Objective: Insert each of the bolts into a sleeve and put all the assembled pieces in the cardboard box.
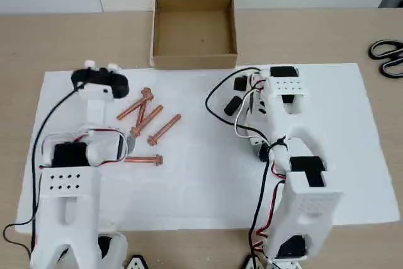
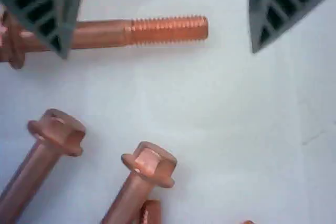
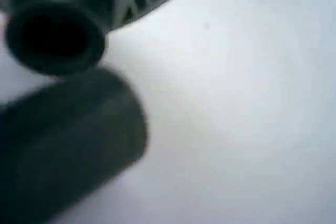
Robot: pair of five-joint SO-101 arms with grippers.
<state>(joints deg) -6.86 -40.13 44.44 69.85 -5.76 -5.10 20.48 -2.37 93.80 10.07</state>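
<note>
The left jaws stand spread wide over one copper-coloured flanged metal bolt, gripping nothing; how the right jaws stand, close by the short black tubular sleeves, I cannot tell. The bolts lie loose on the white paper sheet on the table, none in a sleeve, and the brown cardboard box holds no assembled piece, so I judge every insertion and boxing is left.
</note>
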